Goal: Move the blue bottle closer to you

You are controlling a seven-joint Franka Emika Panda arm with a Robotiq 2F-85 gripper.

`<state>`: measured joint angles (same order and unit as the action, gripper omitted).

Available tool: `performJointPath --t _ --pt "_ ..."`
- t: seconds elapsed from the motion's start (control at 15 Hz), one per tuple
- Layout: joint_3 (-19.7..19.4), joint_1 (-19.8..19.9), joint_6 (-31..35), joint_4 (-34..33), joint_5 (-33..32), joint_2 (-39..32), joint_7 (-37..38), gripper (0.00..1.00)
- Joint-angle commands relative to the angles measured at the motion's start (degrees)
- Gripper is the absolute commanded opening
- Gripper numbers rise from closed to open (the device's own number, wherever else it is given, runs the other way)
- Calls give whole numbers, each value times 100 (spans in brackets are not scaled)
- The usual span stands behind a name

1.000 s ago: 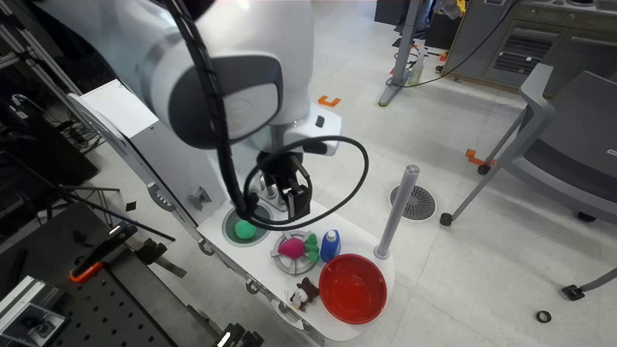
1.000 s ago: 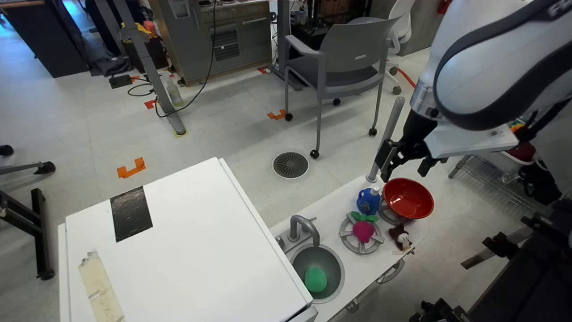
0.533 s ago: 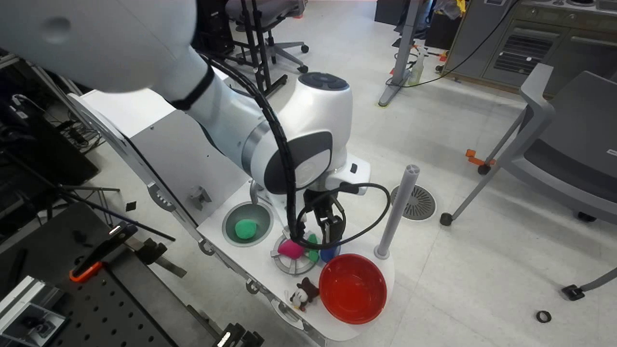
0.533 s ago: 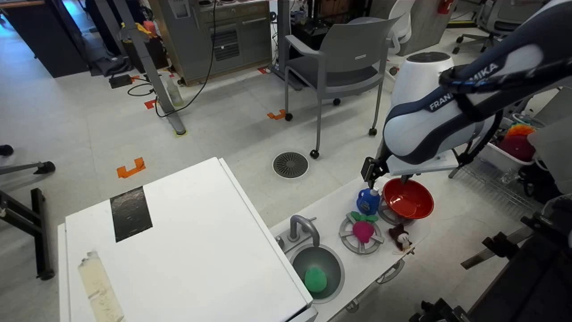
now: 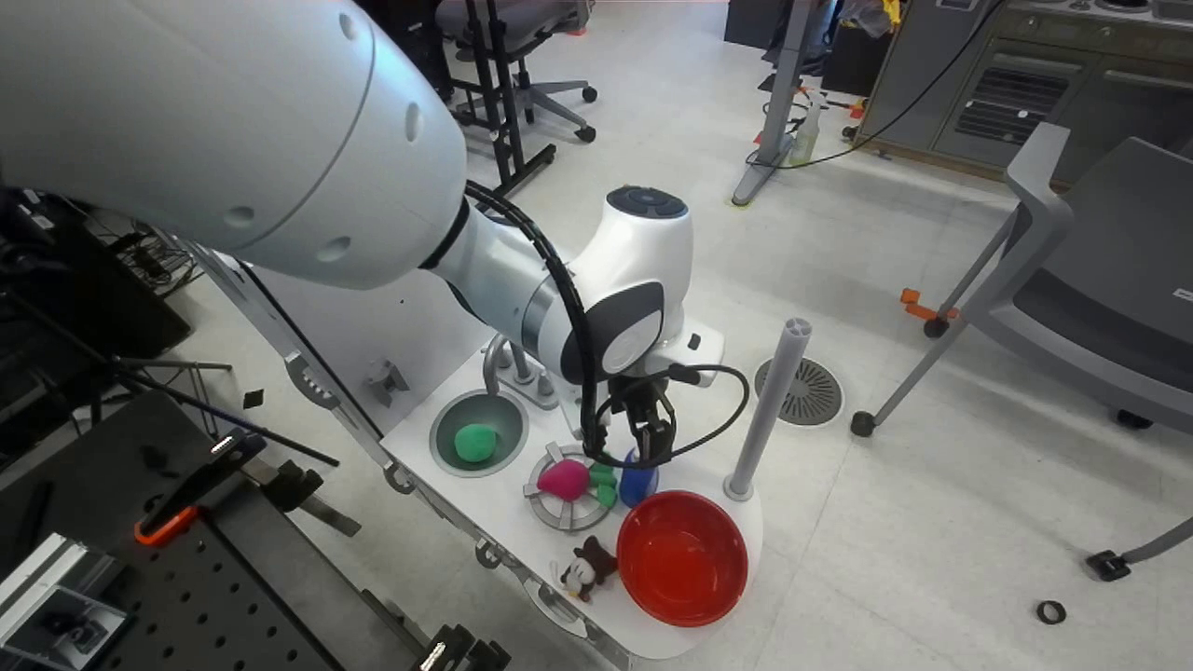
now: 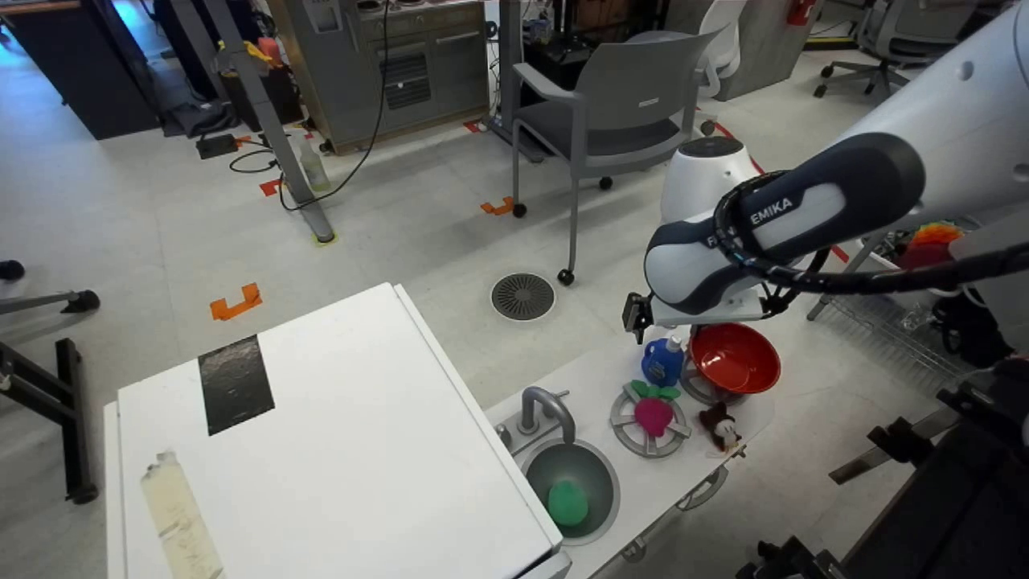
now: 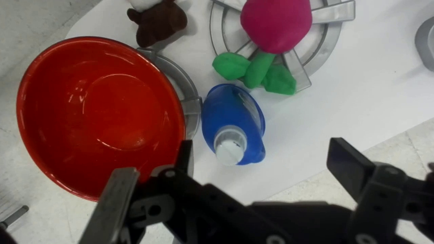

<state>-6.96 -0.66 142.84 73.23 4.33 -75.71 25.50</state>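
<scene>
Jaws: two, dark, wide apart. One upright, squat blue plastic bottle (image 7: 226, 112); one round, glossy red bowl (image 7: 101, 113) beside it.

Pale floor (image 6: 402, 233), round drain (image 6: 522, 297), grey wheeled chair (image 6: 623, 88), what looks like a cabinet (image 6: 406, 88) behind

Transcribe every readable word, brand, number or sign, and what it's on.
"EMIKA": on the robot arm; the word before it is mostly hidden by the black cable.
Too small or blurred to read: the label on the blue bottle.
Also unreadable: white tag on the gray chair.
</scene>
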Motion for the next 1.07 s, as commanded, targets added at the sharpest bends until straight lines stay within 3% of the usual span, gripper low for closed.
performJointPath --t 0.0,0.33,0.4,1.0 --pt "-190 -180 -519 -1092 28 -714 351 100" --pt "-355 -252 -1155 -1870 -47 -1277 721 100" --pt "-362 -287 -1052 -1356 -91 -937 762 100" --pt "-493 -277 -1326 -1443 -302 -958 920 100"
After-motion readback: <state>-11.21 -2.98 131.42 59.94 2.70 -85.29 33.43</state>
